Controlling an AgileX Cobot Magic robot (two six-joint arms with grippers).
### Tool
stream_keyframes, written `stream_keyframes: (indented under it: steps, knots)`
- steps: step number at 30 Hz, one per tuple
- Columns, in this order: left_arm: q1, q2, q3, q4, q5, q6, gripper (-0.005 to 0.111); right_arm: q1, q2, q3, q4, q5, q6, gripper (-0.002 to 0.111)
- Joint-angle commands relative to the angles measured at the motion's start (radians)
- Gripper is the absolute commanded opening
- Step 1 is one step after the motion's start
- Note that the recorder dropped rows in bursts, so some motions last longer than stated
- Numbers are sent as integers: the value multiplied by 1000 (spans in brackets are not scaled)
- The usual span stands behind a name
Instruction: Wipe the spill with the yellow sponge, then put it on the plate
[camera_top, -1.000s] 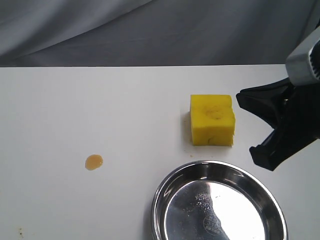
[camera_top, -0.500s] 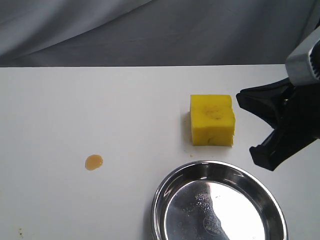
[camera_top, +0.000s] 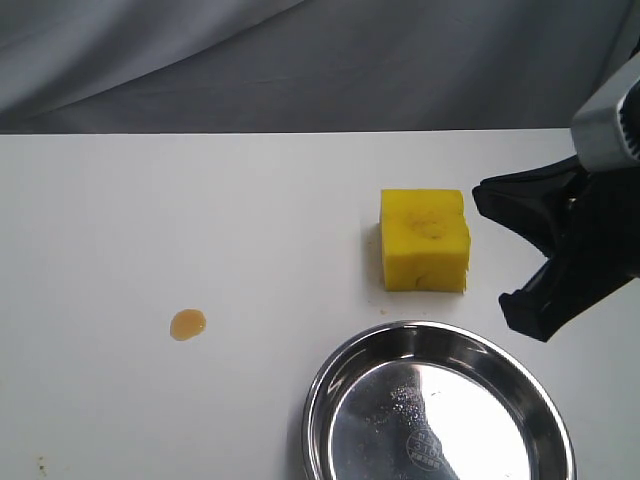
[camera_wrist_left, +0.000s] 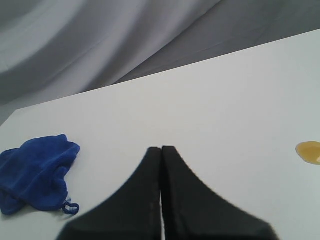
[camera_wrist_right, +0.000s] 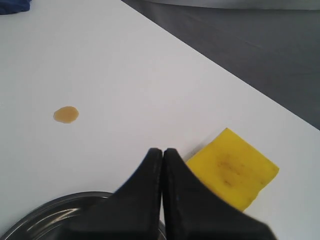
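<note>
The yellow sponge (camera_top: 424, 240) stands on the white table, right of centre, and also shows in the right wrist view (camera_wrist_right: 232, 167). The spill (camera_top: 187, 324) is a small amber drop far to its left (camera_wrist_right: 66, 114) (camera_wrist_left: 309, 152). The steel plate (camera_top: 330, 370) lies at the front, just below the sponge. My right gripper (camera_wrist_right: 162, 150) is shut and empty, hovering beside the sponge near the plate's rim (camera_wrist_right: 50, 210); its black body (camera_top: 575, 250) shows at the right edge of the exterior view. My left gripper (camera_wrist_left: 161, 148) is shut and empty over bare table, out of the exterior view.
A crumpled blue cloth (camera_wrist_left: 35, 170) lies on the table off to one side of the left gripper. Grey fabric (camera_top: 300, 60) hangs behind the table's far edge. A few tiny brown specks (camera_top: 40, 463) mark the front left corner.
</note>
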Motion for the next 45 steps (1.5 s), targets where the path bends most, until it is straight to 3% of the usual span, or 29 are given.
stream_keyframes:
  steps: [1,22,35,45]
  knots:
    - [-6,-3,4,3,-4,-3,0,2,-3,-10,-11,-27,-7,0]
    - [-6,-3,4,3,-4,-3,0,2,-3,-10,7,-120,-7,0]
    - [-6,-3,4,3,-4,-3,0,2,2,-10,9,-564,-89,0]
    - [-6,-3,4,3,-4,-3,0,2,101,-10,95,-474,-89,0]
